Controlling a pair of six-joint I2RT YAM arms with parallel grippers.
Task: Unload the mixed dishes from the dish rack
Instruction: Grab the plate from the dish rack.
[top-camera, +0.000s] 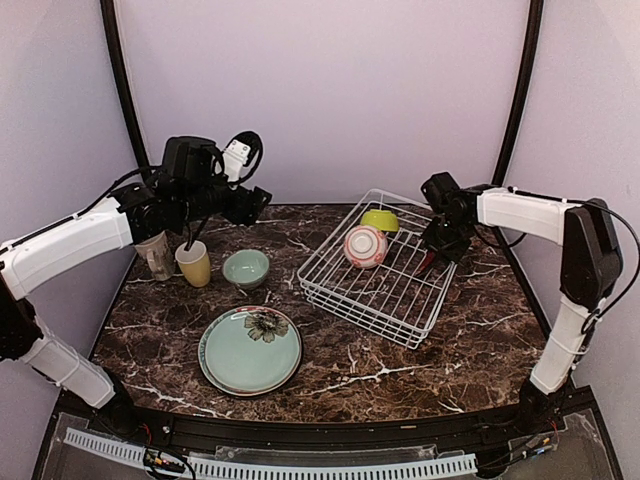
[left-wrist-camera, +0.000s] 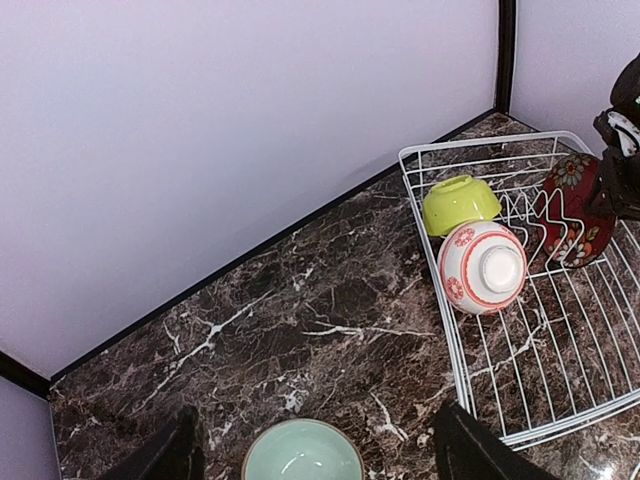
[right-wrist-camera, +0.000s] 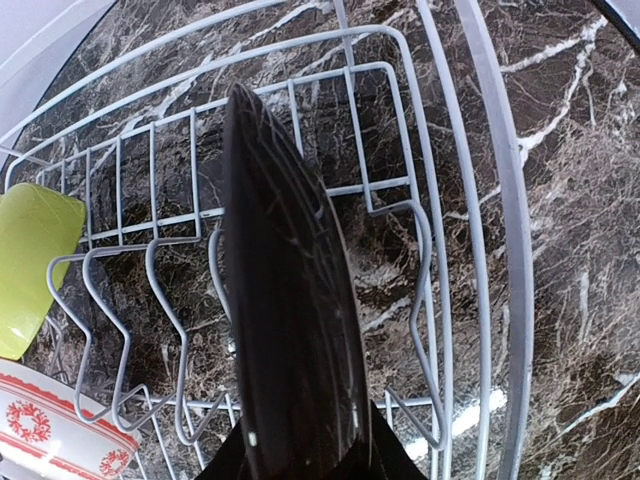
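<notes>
Left of the rack (top-camera: 362, 301) sit mugs (top-camera: 194, 265), mint bowl (top-camera: 246, 268), plates (top-camera: 250, 351); inside wait lime bowl (top-camera: 380, 219), striped bowl (top-camera: 365, 246), and red plate (left-wrist-camera: 575, 212), pinched by right gripper (top-camera: 434, 247); left gripper (top-camera: 256, 200) gapes empty.

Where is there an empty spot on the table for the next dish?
The front of the table is bare between the green plate and the rack. The strip to the right of the rack is bare too. The back left is crowded: a beige mug, a yellow mug and a small bowl huddle together.
</notes>
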